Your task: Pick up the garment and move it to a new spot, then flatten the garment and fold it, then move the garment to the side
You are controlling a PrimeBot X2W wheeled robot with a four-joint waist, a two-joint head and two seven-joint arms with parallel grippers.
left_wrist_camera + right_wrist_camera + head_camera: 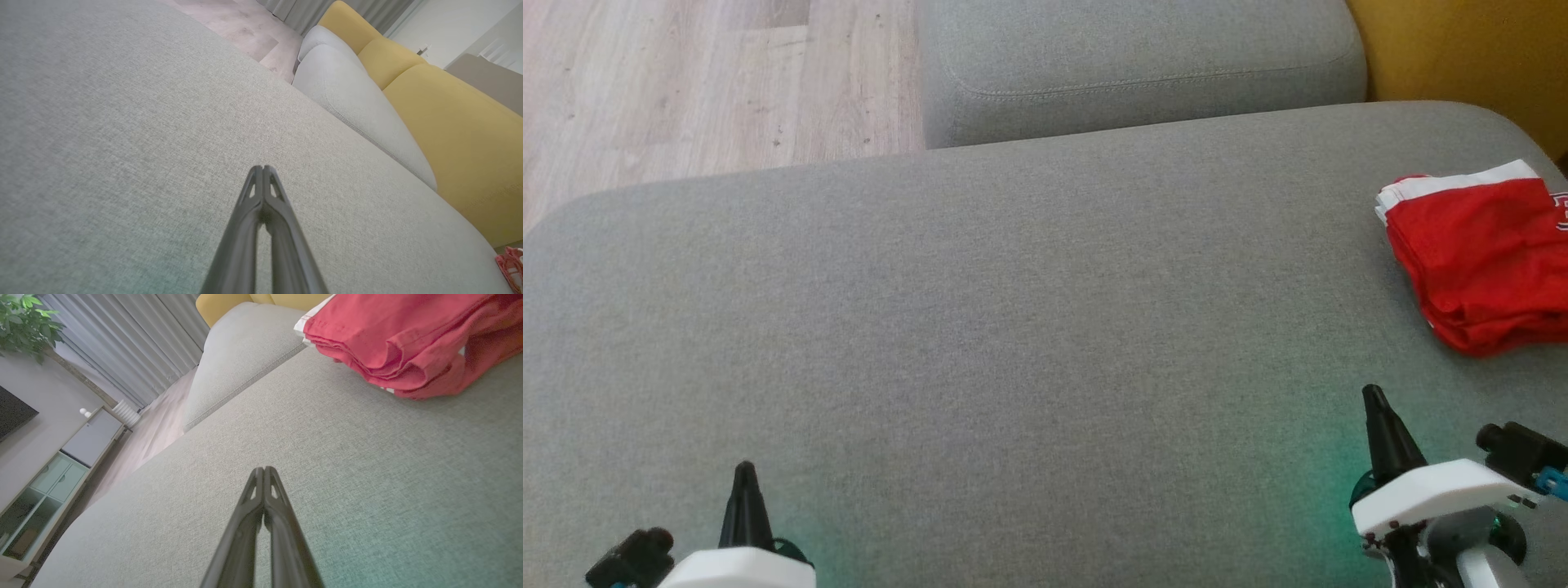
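1. The left gripper (pixel 263 167) has its two dark fingers pressed together tip to tip, with nothing between them. The wide grey cushion (pixel 1013 310) lies right under and ahead of the tips; I cannot tell whether they touch the fabric.
2. The right gripper (pixel 264 468) is closed the same way, finger against finger and holding nothing, over the same cushion.
3. The garment (pixel 1478 253), red with a white band along one edge, lies on that cushion as a folded, layered bundle. It sits ahead of the right gripper and off to its right, apart from the tips. From the left gripper it is well apart, far over to the right.
4. Past the far edge of the wide cushion, ahead of both grippers, stands a second grey cushion (pixel 1135 65) with a stitched seam.
5. Beyond the garment, further ahead of the right gripper, rises a yellow backrest (pixel 1462 57). Ahead and to the left of the left gripper is pale wooden floor (pixel 686 82).
6. Farthest off in the right wrist view are grey curtains (pixel 135 347), a leafy plant (pixel 24 318) and a low cabinet (pixel 61 469) against the wall.
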